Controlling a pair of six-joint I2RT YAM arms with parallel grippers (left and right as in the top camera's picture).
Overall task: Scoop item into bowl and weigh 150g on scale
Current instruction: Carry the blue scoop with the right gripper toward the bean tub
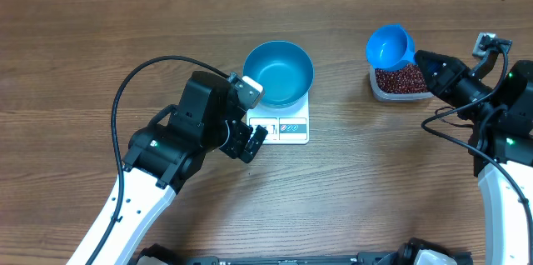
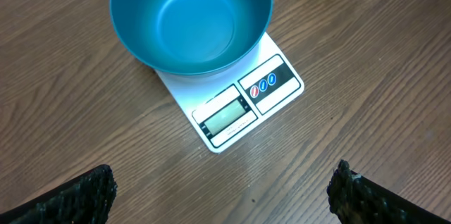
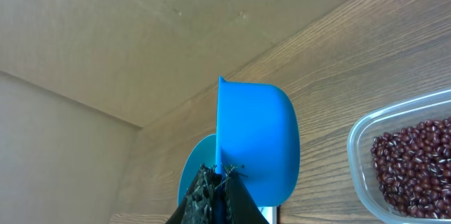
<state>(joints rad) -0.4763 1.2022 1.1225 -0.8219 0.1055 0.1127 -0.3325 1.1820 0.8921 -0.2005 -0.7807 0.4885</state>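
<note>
Right gripper (image 1: 419,57) pinches the scoop (image 1: 389,47) over the tub (image 1: 374,87) of beans (image 1: 401,79), upper right. Left gripper (image 1: 252,142) gapes wide beside the scale (image 1: 287,128) carrying the empty bowl (image 1: 277,73), centre. A tilted carry could scatter beans.

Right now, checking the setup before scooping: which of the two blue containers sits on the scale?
The large deep bowl, empty, on the white scale. The smaller blue scoop is held in the right tool, beside the tub of beans.

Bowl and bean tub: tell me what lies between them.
Overhead view: only bare wood table between the bowl and the tub. The scoop hangs at the tub's edge, not in the gap.
</note>
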